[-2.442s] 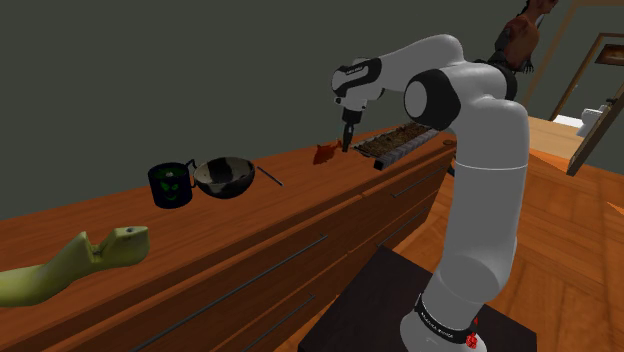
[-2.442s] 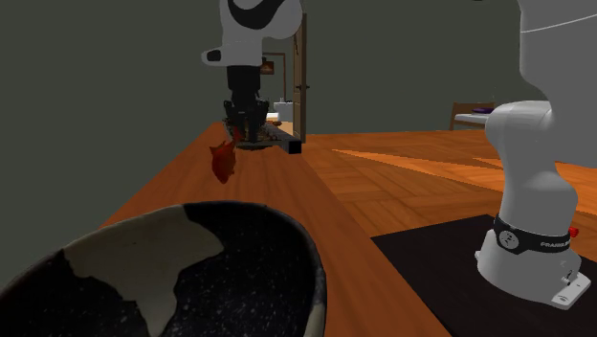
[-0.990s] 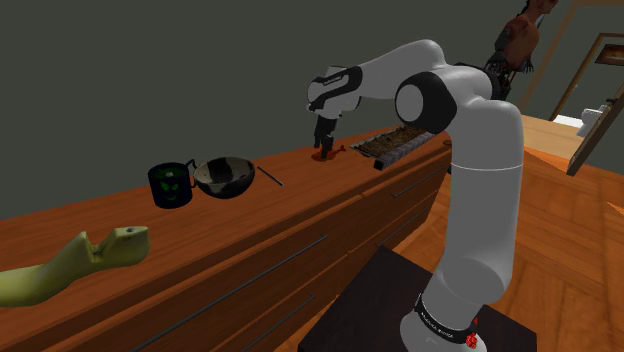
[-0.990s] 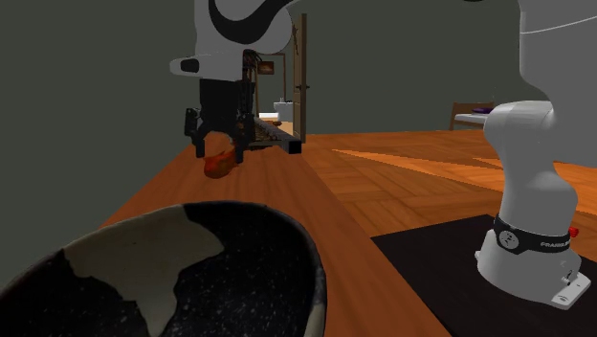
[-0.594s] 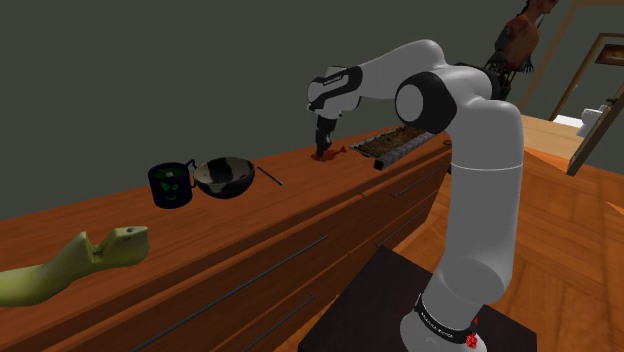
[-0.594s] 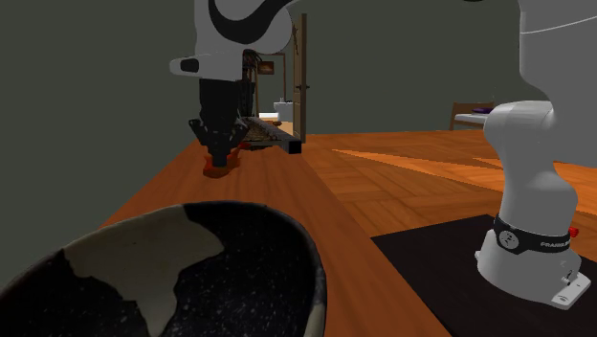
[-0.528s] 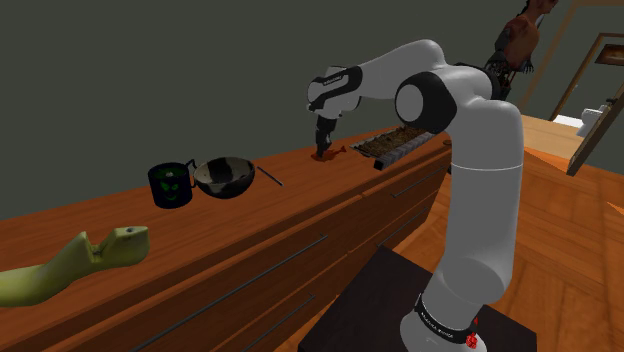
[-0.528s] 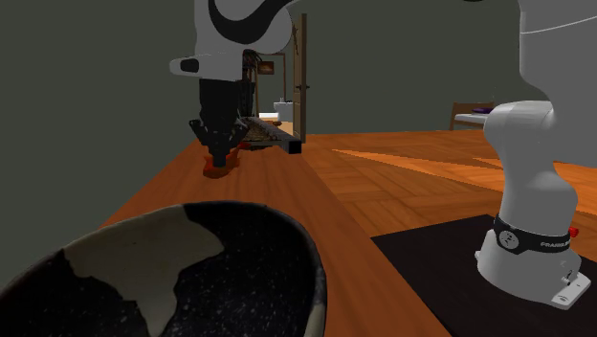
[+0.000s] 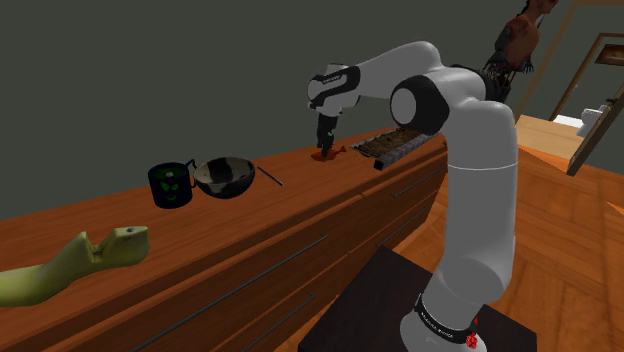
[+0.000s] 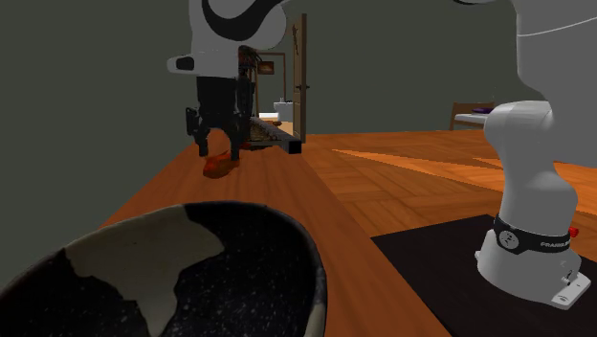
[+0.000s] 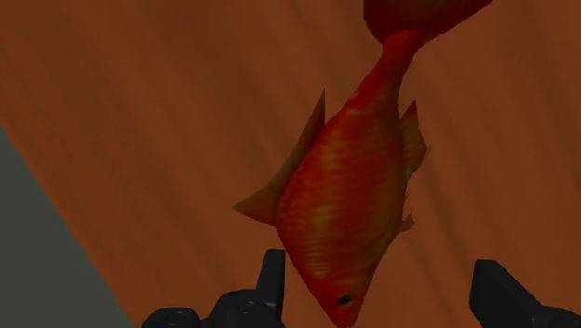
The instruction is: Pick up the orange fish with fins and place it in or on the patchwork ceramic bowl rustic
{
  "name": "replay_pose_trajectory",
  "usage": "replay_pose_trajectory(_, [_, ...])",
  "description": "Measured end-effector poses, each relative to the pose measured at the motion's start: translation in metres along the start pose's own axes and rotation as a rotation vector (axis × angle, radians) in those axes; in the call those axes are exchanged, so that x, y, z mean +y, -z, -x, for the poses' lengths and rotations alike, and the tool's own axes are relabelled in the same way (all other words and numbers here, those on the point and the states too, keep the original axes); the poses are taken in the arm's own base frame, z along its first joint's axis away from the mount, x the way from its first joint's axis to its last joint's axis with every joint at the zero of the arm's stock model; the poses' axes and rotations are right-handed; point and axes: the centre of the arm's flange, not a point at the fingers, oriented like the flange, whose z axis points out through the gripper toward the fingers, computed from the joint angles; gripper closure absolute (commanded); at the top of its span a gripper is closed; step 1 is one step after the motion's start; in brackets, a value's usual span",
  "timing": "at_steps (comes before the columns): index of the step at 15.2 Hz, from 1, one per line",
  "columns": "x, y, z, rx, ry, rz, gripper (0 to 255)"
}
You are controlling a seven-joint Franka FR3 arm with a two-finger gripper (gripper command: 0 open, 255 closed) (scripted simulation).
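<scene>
Here, in the shoulder view, we see the gripper low over the counter, with the fish lying on the wood under it, well right of the bowl. In the second exterior view, the fingers stand spread either side of the fish, gripping nothing. From the wrist, the fish lies flat, its head between the parted fingers.

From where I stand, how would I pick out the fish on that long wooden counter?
Follow the long wooden counter toward the white arm. The fish lies on the wood right under the black gripper, between its open fingers. It is the one reddish-orange thing there, scaly with pointed fins, unlike the dark bowl and dark mug farther along.
</scene>
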Motion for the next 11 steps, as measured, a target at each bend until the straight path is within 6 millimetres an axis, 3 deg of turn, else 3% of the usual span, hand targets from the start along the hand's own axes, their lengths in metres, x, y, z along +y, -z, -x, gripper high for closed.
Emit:
replay_pose_trajectory(4, [0.024,0.015,0.021,-0.082,-0.152,-0.050,0])
replay_pose_trajectory(11, [0.025,-0.014,0.026,-0.095,-0.173,-0.059,0])
